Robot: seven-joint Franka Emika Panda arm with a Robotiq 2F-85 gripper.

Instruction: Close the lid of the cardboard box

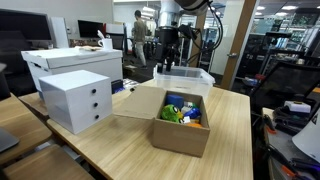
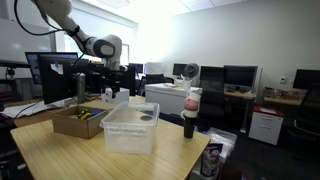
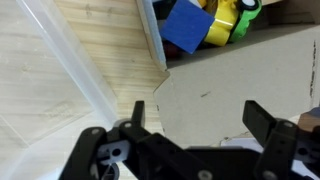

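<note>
The lid (image 1: 139,103) is lying folded outward from the open cardboard box (image 1: 181,135), which is sitting mid-table (image 1: 110,152) and holding colourful toys (image 1: 182,112). The gripper (image 3: 200,125) is hovering above the lid, jaws spread wide, gripping nothing. A clear bin (image 1: 184,80) is sitting behind the box, with a white drawer unit (image 1: 78,100) nearby.

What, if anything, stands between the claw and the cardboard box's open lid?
Nothing visible does. In the wrist view the open claw hangs above the bare lid; the clear bin lies to one side.
</note>
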